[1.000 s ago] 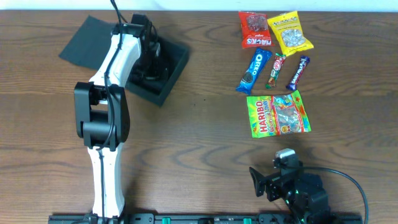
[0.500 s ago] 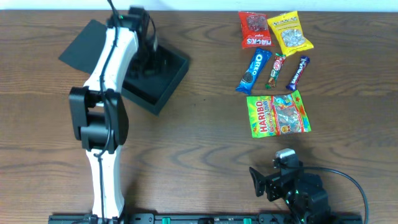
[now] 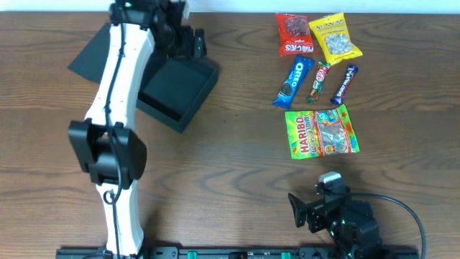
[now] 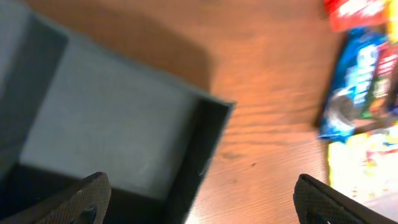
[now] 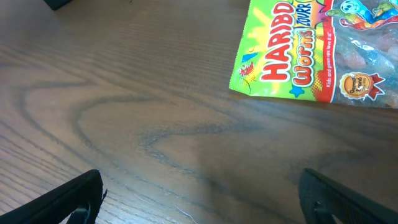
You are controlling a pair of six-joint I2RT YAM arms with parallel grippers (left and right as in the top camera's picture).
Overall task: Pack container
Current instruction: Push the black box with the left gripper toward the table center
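The dark grey-teal container (image 3: 175,92) stands open at the back left, its flap lid (image 3: 93,52) lying flat to the left. It looks empty inside (image 4: 112,127). My left gripper (image 3: 188,39) is open and empty, above the container's far right corner. Its fingertips (image 4: 199,202) frame the box's right wall. Snack packets lie at the back right: Haribo bag (image 3: 321,132), Oreo packet (image 3: 292,81), a red bag (image 3: 294,34), a yellow bag (image 3: 333,37) and two small bars (image 3: 330,83). My right gripper (image 3: 316,208) is open and empty near the front edge, below the Haribo bag (image 5: 317,53).
The wooden table (image 3: 237,158) carries nothing else. The left arm (image 3: 115,108) stretches from the front edge up across the table's left side.
My left gripper has lifted out of the container and moved back and right, to above its far corner. The right arm has not moved.
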